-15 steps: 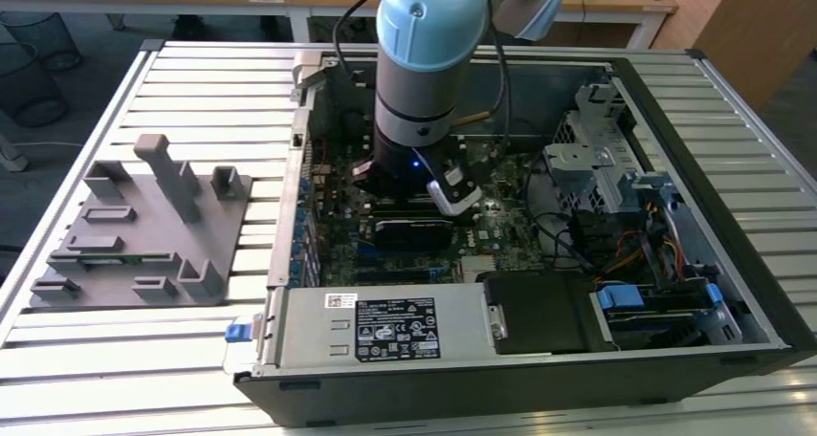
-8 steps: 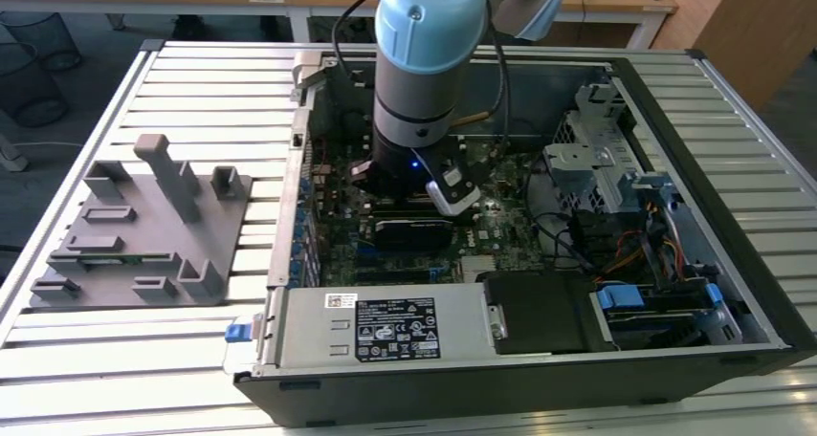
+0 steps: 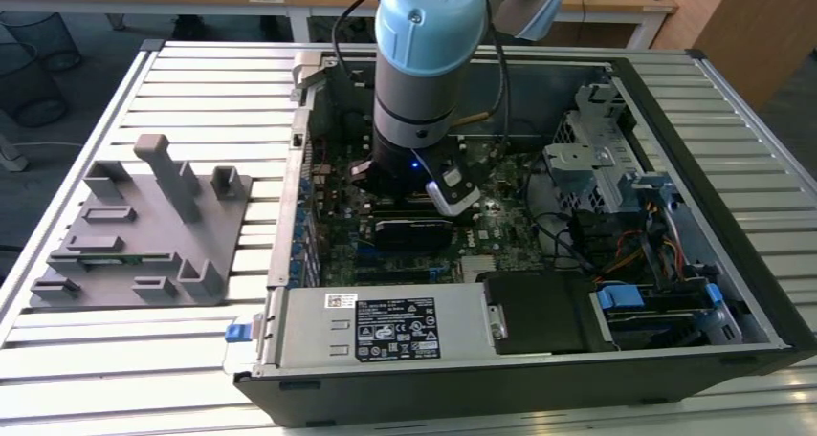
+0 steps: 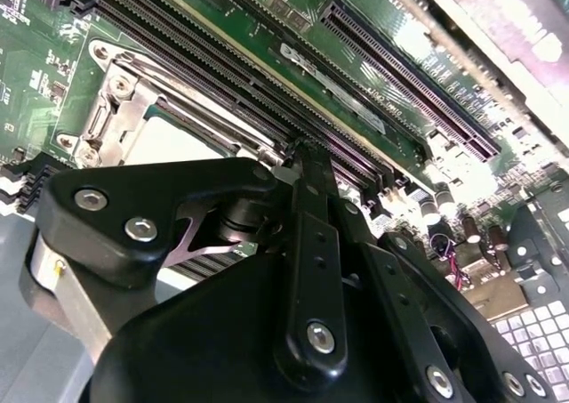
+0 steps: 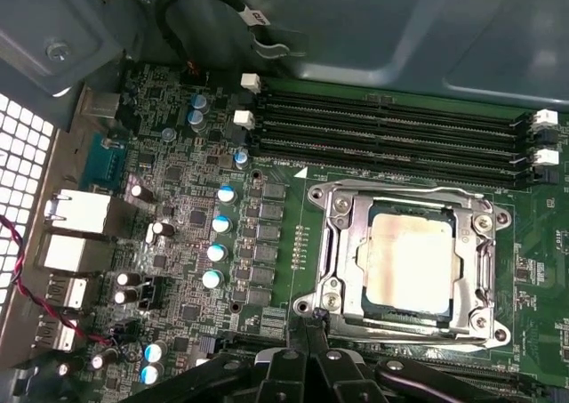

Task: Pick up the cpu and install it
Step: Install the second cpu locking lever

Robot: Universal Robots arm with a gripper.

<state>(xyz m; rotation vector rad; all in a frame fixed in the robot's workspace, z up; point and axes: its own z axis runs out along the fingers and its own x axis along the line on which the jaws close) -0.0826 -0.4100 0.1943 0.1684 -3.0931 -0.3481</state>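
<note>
The black fingers [image 5: 307,350] lie pressed together, nothing between them, their tips just past the edge of the socket frame [image 5: 404,330]. The gripper [image 4: 307,167] hangs over the motherboard [image 5: 191,243] inside the open case [image 3: 715,120], close above the board. The cpu [image 5: 411,259], its pale metal top up, sits flat in the socket, ringed by the silver frame; in the second wrist view it [image 4: 173,141] shows beside the gripper's knuckle. Black memory slots [image 5: 391,132] run along the far side of the socket. A grey fixture [image 3: 147,230] stands on the slatted table [image 3: 128,359], outside the case at the exterior view's left
</note>
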